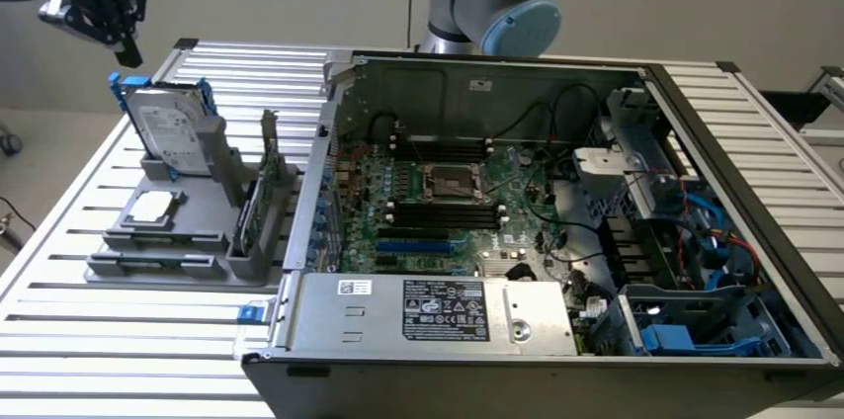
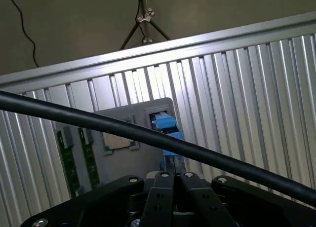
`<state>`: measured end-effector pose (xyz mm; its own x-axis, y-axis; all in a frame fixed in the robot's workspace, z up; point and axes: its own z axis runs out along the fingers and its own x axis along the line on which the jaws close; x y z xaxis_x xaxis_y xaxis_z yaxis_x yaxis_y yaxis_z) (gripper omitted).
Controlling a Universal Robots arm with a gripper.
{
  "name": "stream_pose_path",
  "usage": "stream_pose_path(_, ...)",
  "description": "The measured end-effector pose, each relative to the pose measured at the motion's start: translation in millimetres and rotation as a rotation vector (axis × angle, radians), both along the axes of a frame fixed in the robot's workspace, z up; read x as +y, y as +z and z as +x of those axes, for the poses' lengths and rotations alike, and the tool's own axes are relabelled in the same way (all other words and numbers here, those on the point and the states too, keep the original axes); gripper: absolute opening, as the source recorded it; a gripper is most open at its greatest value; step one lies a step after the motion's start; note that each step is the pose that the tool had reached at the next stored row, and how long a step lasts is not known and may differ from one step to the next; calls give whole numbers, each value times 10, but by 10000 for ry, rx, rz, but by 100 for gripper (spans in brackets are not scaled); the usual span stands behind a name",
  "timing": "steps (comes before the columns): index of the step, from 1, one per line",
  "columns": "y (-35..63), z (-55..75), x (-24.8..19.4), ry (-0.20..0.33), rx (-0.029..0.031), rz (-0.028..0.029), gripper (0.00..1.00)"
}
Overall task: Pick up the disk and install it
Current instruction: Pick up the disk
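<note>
Gripper (image 1: 126, 45), closed together and empty, hangs above the disk (image 1: 174, 130) upright in its grey holder (image 1: 145, 266); a black cable (image 2: 98, 121) crosses before the disk in the wrist view; memory sticks (image 1: 268, 177) and computer case (image 1: 488, 83) beside it

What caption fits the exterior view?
Shut jaws hang above the upright disk in its grey stand, beside the open computer.

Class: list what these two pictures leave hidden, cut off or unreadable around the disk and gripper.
1. Disk: label print too small to read, exterior view; lower end hidden in grey holder.
2. Blue carrier: wrist view, partly crossed by black cable.
3. Gripper: upper part cut off by exterior view's top edge.
</note>
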<state>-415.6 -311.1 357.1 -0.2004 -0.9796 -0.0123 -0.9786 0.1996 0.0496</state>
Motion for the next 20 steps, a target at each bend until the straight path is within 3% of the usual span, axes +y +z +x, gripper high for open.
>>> stream_pose_path(13,-7,-2,25,1259,-3,180,11)
stream_pose_path(20,-12,-37,78,1597,2,195,11)
